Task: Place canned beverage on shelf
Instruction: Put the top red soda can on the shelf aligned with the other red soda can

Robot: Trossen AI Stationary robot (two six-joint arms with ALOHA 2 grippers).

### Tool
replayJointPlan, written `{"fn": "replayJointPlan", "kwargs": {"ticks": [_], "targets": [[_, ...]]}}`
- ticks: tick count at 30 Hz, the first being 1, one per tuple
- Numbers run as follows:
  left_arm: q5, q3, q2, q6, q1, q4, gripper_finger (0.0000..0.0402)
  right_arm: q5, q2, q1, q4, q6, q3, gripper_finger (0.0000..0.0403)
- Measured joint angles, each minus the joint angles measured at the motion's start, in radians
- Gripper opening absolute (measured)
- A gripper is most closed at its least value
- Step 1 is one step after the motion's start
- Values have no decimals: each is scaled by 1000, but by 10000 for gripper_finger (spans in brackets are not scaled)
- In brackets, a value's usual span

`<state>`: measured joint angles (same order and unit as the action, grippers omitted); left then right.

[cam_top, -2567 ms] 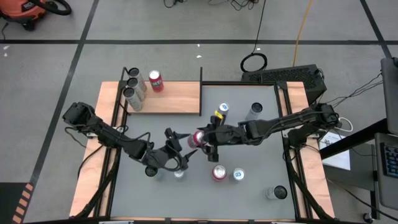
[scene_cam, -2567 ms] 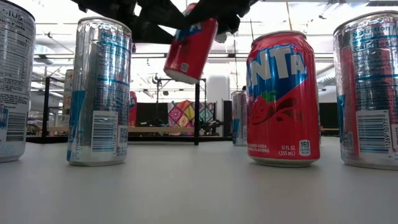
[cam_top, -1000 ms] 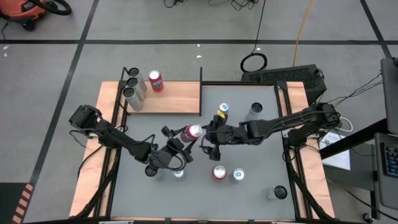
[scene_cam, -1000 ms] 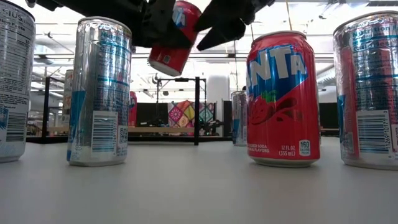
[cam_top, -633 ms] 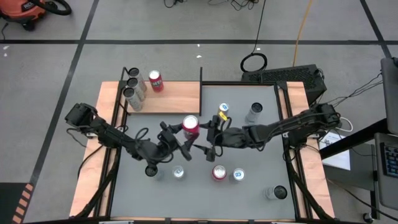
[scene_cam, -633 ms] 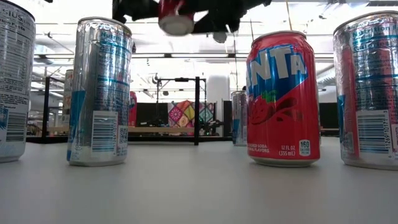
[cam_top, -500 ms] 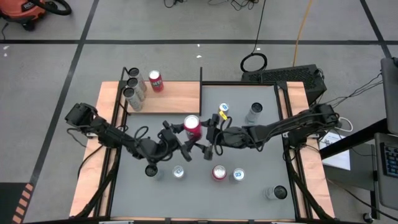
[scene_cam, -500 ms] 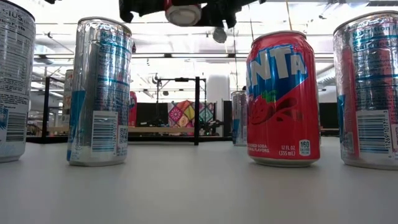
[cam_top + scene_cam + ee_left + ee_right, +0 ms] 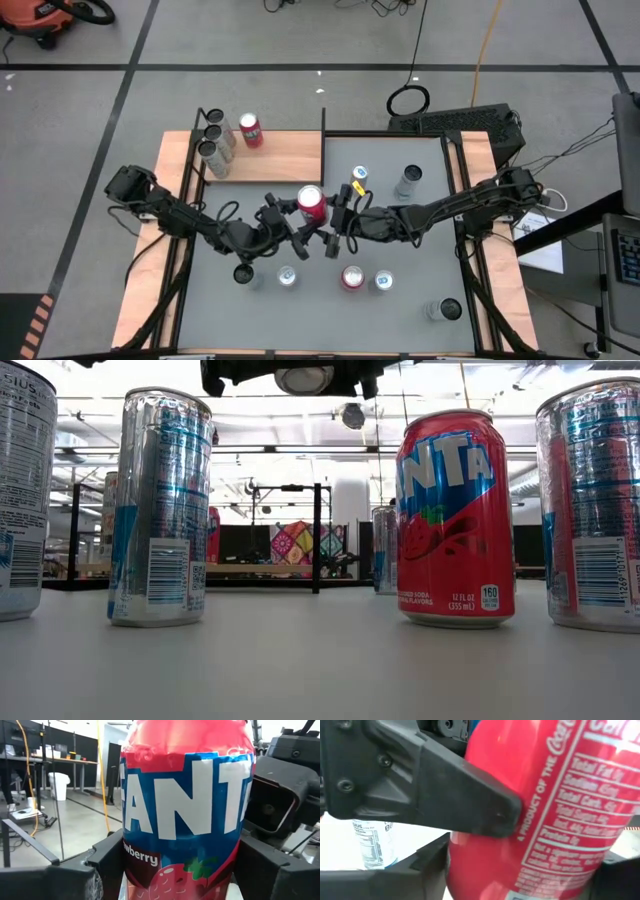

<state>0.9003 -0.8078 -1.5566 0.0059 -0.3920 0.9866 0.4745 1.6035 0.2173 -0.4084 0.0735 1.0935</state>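
A red strawberry Fanta can (image 9: pixel 312 203) is held upright above the middle of the table; only its bottom (image 9: pixel 305 378) shows at the top edge of the low view. My left gripper (image 9: pixel 303 216) is shut on it. My right gripper (image 9: pixel 333 228) is at the can from the right, with the can (image 9: pixel 535 820) between its fingers. The shelf (image 9: pixel 280 160), a light wood board with black posts, stands at the table's far left. Three silver cans (image 9: pixel 212 142) and a red can (image 9: pixel 250 130) stand on its left end. My left gripper pinches the can's side wall (image 9: pixel 135 870) between its two fingers, low on the can. The fingers come level from the table's left side. One finger (image 9: pixel 445 805) lies across the can's wall. The can stands upright, lifted clear of the table. My right gripper: I cannot tell whether its fingers touch the can.
Loose cans stand on the grey table: a red Fanta can (image 9: pixel 352 277) and silver ones (image 9: pixel 383 281) (image 9: pixel 287 276) near the front, more at the far right (image 9: pixel 408 180) and front right (image 9: pixel 443 310). Both arms meet over the table's middle.
The can has turned from tilted to upright in my left gripper and has risen, so that only its bottom still shows in the low view. My left gripper has turned and gone up and a little toward the far edge with it.
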Motion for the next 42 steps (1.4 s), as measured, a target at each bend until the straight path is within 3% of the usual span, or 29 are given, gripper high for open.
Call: {"fn": "replayJointPlan", "kwargs": {"ticks": [3, 9, 16, 32, 36, 42], "targets": [[4, 0, 1, -1, 0, -19, 282, 1, 0, 0, 1, -2, -1, 238], [36, -1, 1, 8, -5, -33, 318, -8, 2, 0, 9, -26, -1, 252], [137, -7, 4, 172, -30, 25, 358, 1, 0, -1, 68, -55, -1, 257], [66, -13, 56, 210, -29, 10, 360, -8, 0, 1, 123, -44, -1, 255], [29, -13, 58, 155, -19, -38, 360, -32, 0, 1, 127, -38, -1, 256], [-16, -13, 58, 132, -12, -53, 325, -36, 0, 1, 130, -26, -1, 257]]}}
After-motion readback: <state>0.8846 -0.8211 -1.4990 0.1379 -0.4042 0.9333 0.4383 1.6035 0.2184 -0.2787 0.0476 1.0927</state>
